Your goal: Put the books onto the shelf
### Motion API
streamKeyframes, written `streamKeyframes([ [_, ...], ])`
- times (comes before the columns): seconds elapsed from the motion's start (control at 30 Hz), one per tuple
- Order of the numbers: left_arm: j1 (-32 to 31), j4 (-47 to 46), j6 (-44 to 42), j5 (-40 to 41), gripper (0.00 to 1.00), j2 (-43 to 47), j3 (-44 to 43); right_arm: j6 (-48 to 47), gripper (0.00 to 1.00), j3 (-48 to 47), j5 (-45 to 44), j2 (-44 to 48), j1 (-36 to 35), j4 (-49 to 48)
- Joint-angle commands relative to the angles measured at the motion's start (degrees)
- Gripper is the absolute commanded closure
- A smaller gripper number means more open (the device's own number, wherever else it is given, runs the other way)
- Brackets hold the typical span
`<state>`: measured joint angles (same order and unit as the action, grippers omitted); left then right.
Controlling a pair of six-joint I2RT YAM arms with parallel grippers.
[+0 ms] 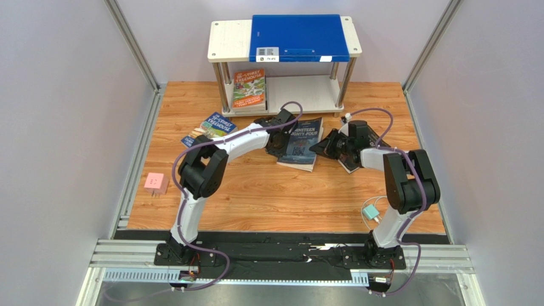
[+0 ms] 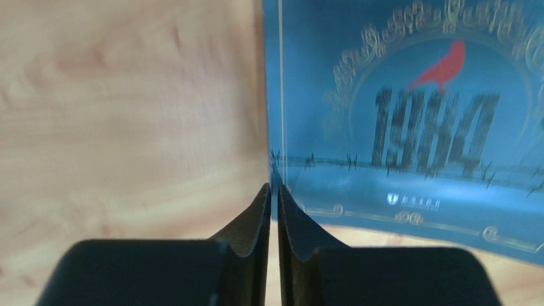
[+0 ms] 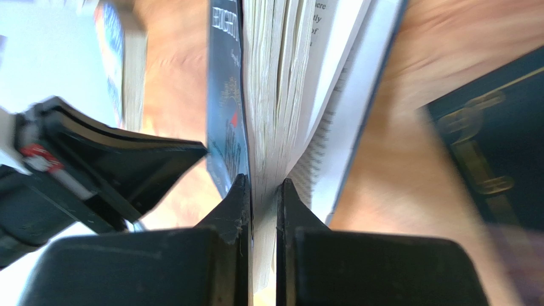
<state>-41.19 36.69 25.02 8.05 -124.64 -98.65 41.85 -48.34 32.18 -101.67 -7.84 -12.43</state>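
As rt pincer [image 3: 262, 185] nips navy book [image 1: 300, 143], folder [image 1: 300, 37] atop shelf [image 1: 226, 39]

blue folder [image 1: 299, 37] flat | pink block [image 1: 155, 183] left | teal block [image 1: 371, 211] right

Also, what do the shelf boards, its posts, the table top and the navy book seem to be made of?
The shelf boards look like painted or laminated board: flat, matte white. The posts are likely metal, silver and shiny. The table top is wood or wood-look laminate, as light grain shows. The navy book has paper pages and a glossy card cover that catches light.
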Motion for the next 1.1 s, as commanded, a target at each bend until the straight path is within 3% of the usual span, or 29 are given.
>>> streamKeyframes([
  [0.0,-2.23,-0.64,-0.75,0.47,0.67,10.80,12.65,-4.13,1.00,0.52,6.93,8.22,-1.39,0.20],
  [0.07,-2.23,-4.58,-0.67,1.44,0.50,18.42,18.03,-5.97,1.00,0.96,8.50,10.42,-1.39,1.87],
  [0.1,-2.14,-5.30,-0.50,1.35,0.35,20.73,21.88,-6.33,1.00,1.05,9.21,12.44,-1.31,2.14],
  [0.13,-2.14,-5.66,-0.15,0.83,0.29,22.93,23.40,-6.77,1.00,1.23,9.91,13.59,-1.39,2.32],
  [0.23,-2.14,-7.59,1.17,-1.10,0.19,31.45,29.03,-8.53,1.00,0.96,12.20,17.72,-1.39,4.60],
  [0.4,-2.14,-19.44,4.68,-5.85,0.06,47.89,40.61,-7.49,1.00,1.49,18.78,23.88,-1.39,2.67],
  [0.63,-2.05,-32.98,6.71,-11.74,0.03,59.42,48.55,-2.39,1.00,1.66,24.41,29.50,-1.30,-2.86],
  [0.83,-2.05,-36.42,8.12,-15.43,0.03,58.90,49.61,5.08,1.00,2.72,27.66,33.37,-1.39,-12.43],
  [0.97,-2.05,-46.25,9.88,-16.84,0.03,58.99,52.15,6.76,1.00,2.37,29.16,34.96,-1.39,-13.06],
  [1.07,-2.05,-48.19,10.40,-17.81,0.04,57.76,52.07,7.28,1.00,2.02,29.87,36.36,-1.48,-13.15],
])
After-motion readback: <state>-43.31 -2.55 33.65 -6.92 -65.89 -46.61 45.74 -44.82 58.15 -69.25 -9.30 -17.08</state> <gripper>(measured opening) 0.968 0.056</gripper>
